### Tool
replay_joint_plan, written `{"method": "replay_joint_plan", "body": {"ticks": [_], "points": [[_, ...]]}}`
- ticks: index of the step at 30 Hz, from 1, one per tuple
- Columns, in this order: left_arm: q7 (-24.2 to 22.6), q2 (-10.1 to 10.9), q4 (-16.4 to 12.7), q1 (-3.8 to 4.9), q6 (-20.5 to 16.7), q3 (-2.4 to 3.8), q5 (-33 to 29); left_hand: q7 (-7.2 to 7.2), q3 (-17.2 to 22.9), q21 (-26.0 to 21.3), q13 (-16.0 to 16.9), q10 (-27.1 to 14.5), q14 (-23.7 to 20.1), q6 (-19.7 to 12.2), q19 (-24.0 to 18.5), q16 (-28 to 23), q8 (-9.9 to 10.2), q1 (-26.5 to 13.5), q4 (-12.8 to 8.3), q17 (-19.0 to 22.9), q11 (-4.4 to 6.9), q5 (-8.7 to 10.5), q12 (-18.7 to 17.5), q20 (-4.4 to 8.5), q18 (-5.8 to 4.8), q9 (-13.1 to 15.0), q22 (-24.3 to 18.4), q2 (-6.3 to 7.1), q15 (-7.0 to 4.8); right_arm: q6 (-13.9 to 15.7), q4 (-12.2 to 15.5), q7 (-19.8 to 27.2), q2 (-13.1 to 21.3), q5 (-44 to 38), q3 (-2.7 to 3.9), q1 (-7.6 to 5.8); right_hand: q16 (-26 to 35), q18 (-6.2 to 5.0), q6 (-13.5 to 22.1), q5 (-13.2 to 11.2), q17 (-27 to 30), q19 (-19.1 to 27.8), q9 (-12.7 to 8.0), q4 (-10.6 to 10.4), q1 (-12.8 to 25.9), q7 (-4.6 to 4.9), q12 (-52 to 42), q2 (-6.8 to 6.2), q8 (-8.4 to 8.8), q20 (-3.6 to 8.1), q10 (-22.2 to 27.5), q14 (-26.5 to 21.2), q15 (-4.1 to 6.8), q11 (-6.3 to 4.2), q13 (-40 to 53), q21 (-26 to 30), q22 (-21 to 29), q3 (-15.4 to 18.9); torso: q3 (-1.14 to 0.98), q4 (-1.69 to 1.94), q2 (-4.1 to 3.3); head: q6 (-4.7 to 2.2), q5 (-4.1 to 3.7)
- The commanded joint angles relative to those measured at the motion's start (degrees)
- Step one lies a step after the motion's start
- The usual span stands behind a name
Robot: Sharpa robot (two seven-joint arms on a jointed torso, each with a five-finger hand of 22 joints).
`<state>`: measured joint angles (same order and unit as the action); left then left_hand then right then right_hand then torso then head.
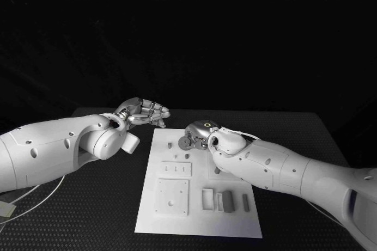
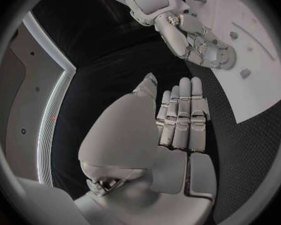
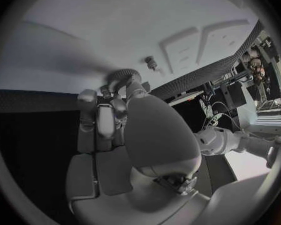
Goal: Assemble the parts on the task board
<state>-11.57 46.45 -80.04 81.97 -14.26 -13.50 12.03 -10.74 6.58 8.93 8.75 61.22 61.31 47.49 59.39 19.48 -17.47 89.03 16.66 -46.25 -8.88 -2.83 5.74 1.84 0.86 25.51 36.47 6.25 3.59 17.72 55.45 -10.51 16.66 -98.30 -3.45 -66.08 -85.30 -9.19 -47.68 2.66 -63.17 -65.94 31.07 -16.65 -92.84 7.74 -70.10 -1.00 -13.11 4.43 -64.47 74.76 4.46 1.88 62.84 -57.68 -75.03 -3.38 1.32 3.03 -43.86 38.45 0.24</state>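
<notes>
My right hand (image 1: 198, 138) was low over the far end of the board (image 1: 153, 218), fingers curled around a round, ridged part, a gear (image 3: 123, 76) by the look of it, which it pinched just above the white surface. A small peg (image 3: 151, 62) stood in the board just beside the gear. My left hand (image 2: 178, 116) hung off the board's far left corner, over the black table (image 1: 94, 207), fingers partly curled and pressed together, holding nothing.

I judged this to be the seating step: the gear gripped and brought to its place at the far end, not yet let go. Whether it already sat on a post I could not tell; my fingers hid its underside. Most of the other parts (image 1: 226, 200) lay near the board's close edge, beside the raised plates, well apart from my right hand.

The next move, as I saw it, called for lining the gear's bore up, pressing straight down, then loosening my grip without tipping it.
</notes>
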Motion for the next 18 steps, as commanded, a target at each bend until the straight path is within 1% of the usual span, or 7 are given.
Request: {"method": "replay_joint_plan", "body": {"ticks": [1,5,8,12,15,17,18], "points": [[-0.4,-0.1,-0.1,0.06,0.6,0.04,0.1,-0.22,-0.3,-0.4,0.1,0.1,0.3,-0.3,0.0,-0.4,0.3,-0.4,-0.1,-0.1,-0.2,-0.14,-0.2,0.17,0.58,0.0,0.0,0.26,0.1,-0.9,0.0,-0.3,0.0,0.2,-0.07,0.12,0.1,-5.81,0.6,0.0,0.2,-0.2,-0.3,-0.1,2.0,0.98,0.2,-1.15,0.64,0.18,0.4,-0.2,-0.44,0.31,-3.9,0.0,0.1,0.2,-0.04,-0.03,-0.02,-0.08,-0.02],[-0.4,-0.1,-0.1,0.06,0.6,0.04,0.1,-0.22,-0.3,-0.4,0.1,0.1,0.3,-0.3,0.0,-0.4,0.3,-0.4,-0.1,-0.1,-0.2,-0.14,-0.2,0.17,0.58,0.0,0.0,0.26,0.1,-0.8,0.2,-0.3,0.1,0.4,-0.07,0.12,0.2,-5.81,1.0,0.0,0.6,-0.3,-0.2,-0.1,2.8,1.25,0.2,-2.34,0.82,0.16,0.6,-0.5,-0.69,0.58,-3.9,0.1,0.2,0.1,-0.01,0.02,0.0,-0.05,-0.07],[-0.4,-0.1,-0.1,0.06,0.6,0.04,0.1,-0.23,-0.3,-0.4,0.1,0.1,0.3,-0.3,0.0,-0.4,0.3,-0.4,-0.1,-0.1,-0.2,-0.14,-0.2,0.17,0.58,0.0,0.0,0.26,0.1,-0.5,0.3,-0.4,0.1,0.5,-0.07,0.13,0.3,-5.81,1.6,0.0,0.9,-0.4,-0.2,-0.2,4.3,1.51,0.3,-3.63,1.14,0.08,0.8,-0.7,-0.93,0.82,-3.9,0.1,0.3,0.2,0.03,0.04,0.0,-0.04,-0.08],[-0.5,0.0,-0.1,0.06,0.6,0.04,0.1,-0.23,-0.3,-0.4,0.1,0.1,0.4,-0.3,0.0,-0.4,0.3,-0.4,-0.1,-0.1,-0.21,-0.14,-0.2,0.17,0.58,0.0,0.0,0.27,0.1,0.1,0.4,-0.3,0.2,0.6,-0.07,0.14,0.3,-5.81,2.0,0.0,1.1,-0.6,0.1,-0.1,5.8,1.64,0.3,-4.65,1.25,0.08,1.0,-0.8,-1.09,1.01,-4.0,0.3,0.5,-1.0,0.01,0.03,0.01,-0.04,-0.08],[-0.5,-0.1,0.0,0.06,0.6,0.04,0.1,-0.23,-0.3,-0.4,0.1,0.1,0.4,-0.3,0.0,-0.4,0.3,-0.4,-0.1,-0.1,-0.21,-0.14,-0.2,0.17,0.58,0.0,0.0,0.27,0.1,1.0,0.7,-0.4,0.4,0.7,-0.07,0.15,0.3,-5.81,2.1,0.0,1.1,-0.7,0.3,-0.1,6.5,1.67,0.2,-5.37,1.26,0.13,1.0,-0.8,-1.11,1.02,-4.0,0.3,0.6,-2.1,0.03,0.02,0.0,-0.07,-0.09],[-0.5,0.0,-0.1,0.06,0.6,0.04,0.1,-0.23,-0.3,-0.4,0.1,0.1,0.4,-0.3,0.0,-0.4,0.3,-0.4,-0.1,-0.1,-0.21,-0.14,-0.2,0.17,0.58,0.0,0.0,0.27,0.1,2.4,1.4,-0.7,0.7,0.8,-0.07,0.19,0.2,-5.81,2.2,0.0,1.2,-0.8,0.5,-0.1,7.1,1.69,0.2,-5.94,1.3,0.16,1.0,-0.7,-1.13,1.04,-4.0,0.3,0.7,-2.9,0.03,0.02,0.0,-0.07,-0.09],[-0.5,0.0,0.0,0.06,0.6,0.04,0.1,-0.23,-0.3,-0.4,0.1,0.1,0.4,-0.3,0.0,-0.5,0.3,-0.4,-0.1,-0.1,-0.21,-0.14,-0.2,0.17,0.58,0.0,0.0,0.27,0.1,3.2,1.9,-0.9,1.0,0.7,-0.06,0.22,0.2,-5.81,2.5,0.0,1.1,-0.9,0.6,-0.1,7.7,1.72,0.2,-6.65,1.4,0.19,1.0,-0.6,-1.16,1.09,-4.0,0.3,0.7,-3.7,0.03,0.02,0.01,-0.06,-0.06]]}}
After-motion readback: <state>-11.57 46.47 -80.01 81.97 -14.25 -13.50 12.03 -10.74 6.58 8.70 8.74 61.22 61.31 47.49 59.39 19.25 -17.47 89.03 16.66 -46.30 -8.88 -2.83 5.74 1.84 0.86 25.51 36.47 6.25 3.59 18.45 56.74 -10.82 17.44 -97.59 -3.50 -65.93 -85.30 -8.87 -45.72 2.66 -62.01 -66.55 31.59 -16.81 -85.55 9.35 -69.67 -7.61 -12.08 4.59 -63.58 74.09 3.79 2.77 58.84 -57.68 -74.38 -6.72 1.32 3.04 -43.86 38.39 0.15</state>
